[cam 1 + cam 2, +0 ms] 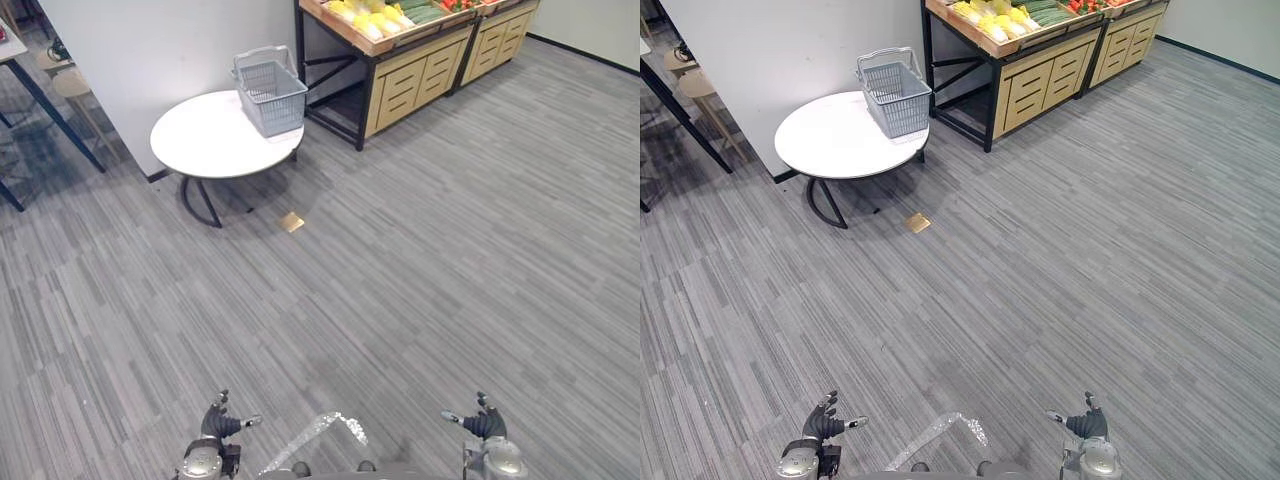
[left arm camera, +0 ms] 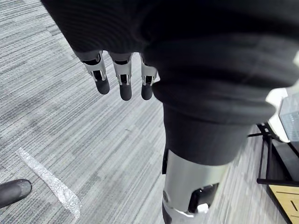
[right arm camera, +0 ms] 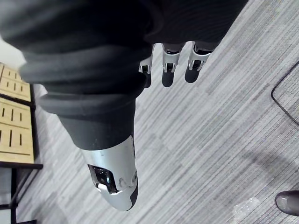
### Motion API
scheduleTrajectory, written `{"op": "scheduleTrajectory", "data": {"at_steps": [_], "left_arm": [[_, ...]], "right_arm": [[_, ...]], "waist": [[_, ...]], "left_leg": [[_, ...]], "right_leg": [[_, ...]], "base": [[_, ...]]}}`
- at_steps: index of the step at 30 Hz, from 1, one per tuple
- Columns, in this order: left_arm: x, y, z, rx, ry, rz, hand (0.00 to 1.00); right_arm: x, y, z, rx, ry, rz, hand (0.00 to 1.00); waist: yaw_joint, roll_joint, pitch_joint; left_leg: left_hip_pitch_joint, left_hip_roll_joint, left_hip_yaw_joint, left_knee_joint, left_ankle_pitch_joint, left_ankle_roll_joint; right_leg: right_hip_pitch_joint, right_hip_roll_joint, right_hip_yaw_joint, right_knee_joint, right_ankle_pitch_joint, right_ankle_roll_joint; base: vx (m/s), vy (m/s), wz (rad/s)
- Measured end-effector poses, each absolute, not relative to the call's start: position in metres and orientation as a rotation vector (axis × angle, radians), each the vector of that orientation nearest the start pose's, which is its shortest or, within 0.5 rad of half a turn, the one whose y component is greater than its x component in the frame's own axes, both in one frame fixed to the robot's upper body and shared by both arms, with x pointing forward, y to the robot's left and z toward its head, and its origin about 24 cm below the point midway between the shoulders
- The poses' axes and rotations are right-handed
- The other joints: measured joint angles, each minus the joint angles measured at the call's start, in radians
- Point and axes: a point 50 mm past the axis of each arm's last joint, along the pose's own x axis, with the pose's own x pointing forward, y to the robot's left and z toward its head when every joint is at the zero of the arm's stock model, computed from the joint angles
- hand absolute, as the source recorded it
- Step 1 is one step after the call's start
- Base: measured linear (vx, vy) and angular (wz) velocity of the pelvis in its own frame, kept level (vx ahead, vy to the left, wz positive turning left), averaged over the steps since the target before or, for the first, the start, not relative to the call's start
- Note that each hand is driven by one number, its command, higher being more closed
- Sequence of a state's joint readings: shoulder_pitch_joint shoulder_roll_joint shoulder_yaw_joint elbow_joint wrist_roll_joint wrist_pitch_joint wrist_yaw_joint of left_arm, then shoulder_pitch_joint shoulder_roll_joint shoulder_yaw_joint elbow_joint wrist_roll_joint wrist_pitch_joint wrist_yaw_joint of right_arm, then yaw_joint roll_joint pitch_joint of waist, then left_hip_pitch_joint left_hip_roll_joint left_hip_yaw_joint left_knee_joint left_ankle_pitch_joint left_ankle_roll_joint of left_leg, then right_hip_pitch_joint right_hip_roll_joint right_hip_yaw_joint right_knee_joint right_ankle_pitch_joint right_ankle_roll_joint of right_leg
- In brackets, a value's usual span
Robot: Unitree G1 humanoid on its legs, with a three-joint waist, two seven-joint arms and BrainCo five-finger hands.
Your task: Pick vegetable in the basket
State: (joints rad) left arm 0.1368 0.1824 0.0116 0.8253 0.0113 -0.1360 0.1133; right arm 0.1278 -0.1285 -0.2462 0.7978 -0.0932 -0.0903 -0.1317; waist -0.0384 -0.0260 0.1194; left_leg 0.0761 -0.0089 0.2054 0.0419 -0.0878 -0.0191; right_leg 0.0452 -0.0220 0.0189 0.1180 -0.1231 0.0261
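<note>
Grey basket (image 1: 270,95) on table (image 1: 200,140), far beyond left robot hand (image 1: 216,426), right robot hand (image 1: 485,424)

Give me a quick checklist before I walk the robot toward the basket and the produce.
1. Left hand free: ok, fingers relaxed, holding nothing.
2. Right hand free: ok, relaxed and holding nothing too.
3. Basket ready: ok, upright on the round white table, at the edge nearest the stand, and it looks empty.
4. Vegetables available: ok, piled on top of the wooden produce stand.
5. Basket and vegetables within reach: not ok, a wide stretch of carpet lies between the hands and both.
6. Path: cannot tell whether the small tan floor plate near the table sits raised.
</note>
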Motion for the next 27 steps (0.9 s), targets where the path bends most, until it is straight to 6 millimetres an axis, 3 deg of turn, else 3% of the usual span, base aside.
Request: {"op": "scheduleTrajectory", "data": {"at_steps": [5, 20, 27], "left_arm": [[0.128, 0.225, -0.128, 0.220, 0.803, 0.200, 0.00], [0.146, 0.225, -0.111, 0.208, 0.685, 0.230, 0.00], [0.151, 0.223, -0.103, 0.179, 0.633, 0.263, 0.00]], "right_arm": [[0.125, -0.252, -0.118, -0.208, 0.786, -0.389, 0.00], [0.161, -0.255, -0.086, -0.262, 0.588, -0.369, 0.00], [0.180, -0.247, -0.078, -0.276, 0.533, -0.339, 0.00]], "waist": [[-0.003, 0.011, -0.010], [-0.002, -0.001, -0.017], [0.010, 0.019, -0.010]], "left_leg": [[-0.005, -0.001, -0.003, -0.013, 0.008, -0.003], [-0.018, -0.011, -0.011, -0.038, 0.023, 0.000], [-0.130, 0.011, 0.028, 0.142, -0.109, 0.019]], "right_leg": [[-0.016, 0.000, -0.013, -0.002, 0.000, -0.001], [-0.012, -0.009, -0.021, -0.037, 0.007, -0.002], [-0.059, -0.007, 0.014, -0.027, -0.009, 0.019]], "base": [[-0.06, -0.023, 0.02], [0.09, 0.008, 0.02], [0.02, 0.033, -0.17]]}}
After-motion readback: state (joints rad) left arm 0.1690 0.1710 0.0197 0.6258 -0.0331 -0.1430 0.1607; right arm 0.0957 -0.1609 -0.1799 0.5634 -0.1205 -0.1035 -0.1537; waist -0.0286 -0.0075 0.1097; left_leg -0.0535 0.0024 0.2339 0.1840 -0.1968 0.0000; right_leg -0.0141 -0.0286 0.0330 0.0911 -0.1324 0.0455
